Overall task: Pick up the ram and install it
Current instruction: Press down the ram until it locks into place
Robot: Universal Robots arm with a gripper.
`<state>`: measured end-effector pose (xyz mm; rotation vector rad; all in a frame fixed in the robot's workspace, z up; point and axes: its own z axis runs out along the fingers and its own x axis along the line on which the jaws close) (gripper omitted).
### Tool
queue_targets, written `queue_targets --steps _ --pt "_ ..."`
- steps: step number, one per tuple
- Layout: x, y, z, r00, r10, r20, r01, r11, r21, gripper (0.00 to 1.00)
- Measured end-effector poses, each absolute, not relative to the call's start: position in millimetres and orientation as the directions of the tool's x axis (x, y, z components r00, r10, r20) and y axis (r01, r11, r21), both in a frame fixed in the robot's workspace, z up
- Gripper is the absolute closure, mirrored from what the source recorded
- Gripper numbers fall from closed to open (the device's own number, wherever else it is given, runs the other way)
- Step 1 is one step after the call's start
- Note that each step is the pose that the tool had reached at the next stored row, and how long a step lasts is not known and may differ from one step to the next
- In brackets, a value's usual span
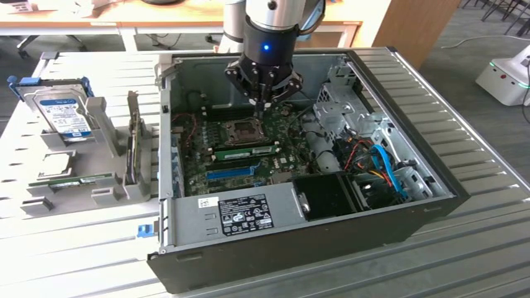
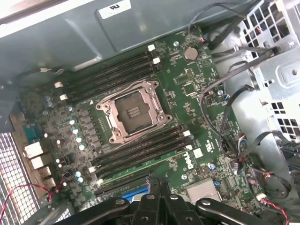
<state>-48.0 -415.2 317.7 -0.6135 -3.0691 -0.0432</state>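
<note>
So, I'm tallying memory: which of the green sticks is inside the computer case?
The green stick on the motherboard, beside the processor socket. The other stick lies outside, on the grey rack.

The ram (image 1: 246,151) is a long, narrow green stick with a pale label. It stands on edge, level, in 1 motherboard slot just beside the processor socket.

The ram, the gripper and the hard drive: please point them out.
ram (image 1: 247,151), exterior view: middle of the green stick seated in the motherboard slot.
gripper (image 1: 262,102), exterior view: its closed fingertips.
hard drive (image 1: 66,116), exterior view: its blue-white label.
</note>
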Motion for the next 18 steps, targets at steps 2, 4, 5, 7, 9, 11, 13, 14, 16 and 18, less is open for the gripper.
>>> queue_targets --steps 2,4,5,7,9,11,13,14,16,18 --pt "-48.0 -415.2 317.7 -0.929 0.370 0.017 0.370 0.929 0.025 0.89" --pt "-48.0 -415.2 317.7 -0.935 0.355 0.017 0.355 0.935 0.025 0.89" --pt "-48.0 -415.2 317.7 -0.938 0.347 0.017 0.348 0.937 0.025 0.89" --pt "-48.0 -415.2 317.7 -0.942 0.334 0.017 0.334 0.942 0.025 0.89" --pt "-48.0 -415.2 317.7 -0.946 0.323 0.017 0.323 0.946 0.025 0.89" --pt "-48.0 -415.2 317.7 -0.950 0.313 0.017 0.314 0.949 0.025 0.89" --pt "-48.0 -415.2 317.7 -0.952 0.304 0.017 0.305 0.952 0.025 0.89" --pt "-48.0 -415.2 317.7 -0.954 0.300 0.017 0.300 0.954 0.025 0.89" --pt "-48.0 -415.2 317.7 -0.956 0.291 0.017 0.292 0.956 0.025 0.89" --pt "-48.0 -415.2 317.7 -0.959 0.283 0.017 0.283 0.959 0.025 0.89"
